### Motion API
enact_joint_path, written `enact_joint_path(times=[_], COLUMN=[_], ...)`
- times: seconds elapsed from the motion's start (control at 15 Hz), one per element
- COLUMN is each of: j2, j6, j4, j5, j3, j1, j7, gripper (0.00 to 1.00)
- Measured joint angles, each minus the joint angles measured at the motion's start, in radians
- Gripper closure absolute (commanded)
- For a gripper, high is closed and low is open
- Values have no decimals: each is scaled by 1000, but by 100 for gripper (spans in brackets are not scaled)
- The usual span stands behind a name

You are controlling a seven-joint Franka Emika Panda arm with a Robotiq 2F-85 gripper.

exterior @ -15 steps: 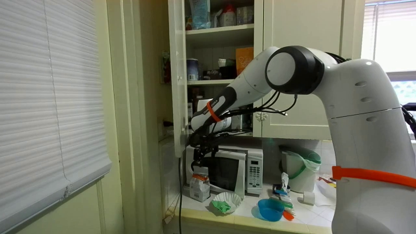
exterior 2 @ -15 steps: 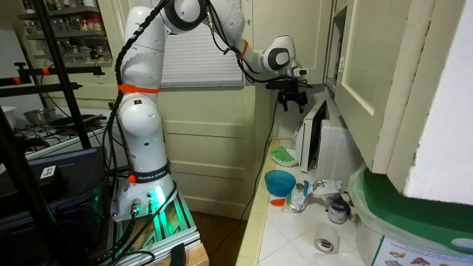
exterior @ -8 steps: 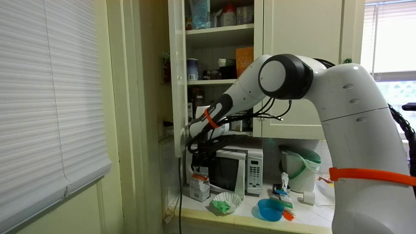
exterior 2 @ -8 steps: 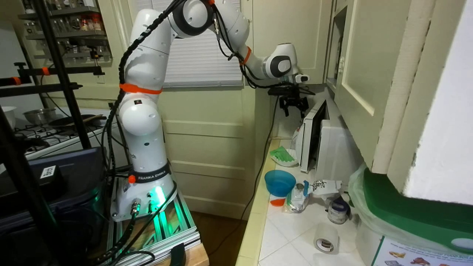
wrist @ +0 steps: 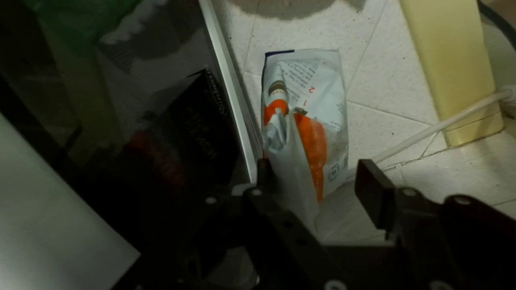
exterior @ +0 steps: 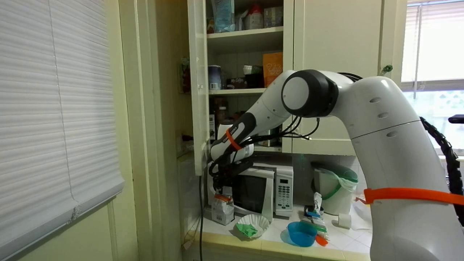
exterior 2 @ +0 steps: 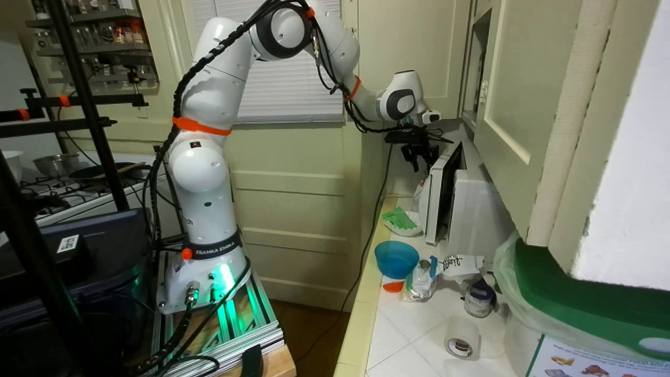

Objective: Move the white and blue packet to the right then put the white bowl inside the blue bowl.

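The white and blue packet (exterior: 222,211) stands upright before the microwave, left of the white bowl. In the wrist view the packet (wrist: 322,92) shows orange print and a dark blue edge. The pale fluted white bowl (exterior: 261,225), also seen in an exterior view (exterior 2: 411,229), holds a green piece. The blue bowl (exterior: 302,233) sits near the counter's front edge, in both exterior views (exterior 2: 397,260). My gripper (exterior: 219,189) is just above the packet. In the wrist view the gripper (wrist: 316,181) is open, the packet's top nearer the left finger; I cannot tell if they touch.
The microwave (exterior: 284,192) has its door (exterior 2: 435,193) ajar beside my gripper. An open cabinet door (exterior: 198,90) hangs close to the wrist. A bag with a blue clip (exterior 2: 420,283), an orange scoop (exterior 2: 393,287), a jar (exterior 2: 478,299) and a tape roll (exterior 2: 462,337) lie beyond the blue bowl.
The arm has moved down, lowering my gripper toward the packet and closer to the microwave door. The packet and both bowls have not moved.
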Motion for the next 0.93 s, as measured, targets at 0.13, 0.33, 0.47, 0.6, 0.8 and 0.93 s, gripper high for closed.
enact_joint_path(times=[0.13,0.33,0.47,0.6,0.8,0.93], j2=[11,15,16,15,15,10], j6=[0,-2,-6,-7,-7,-20], j4=[11,17,21,25,33,36], j5=[0,11,24,27,35,51], j3=[0,2,3,2,2,6], j1=[0,-2,-2,-2,-1,1], j7=[-6,-10,-10,4,22,32], gripper=[89,100,100,99,99,99])
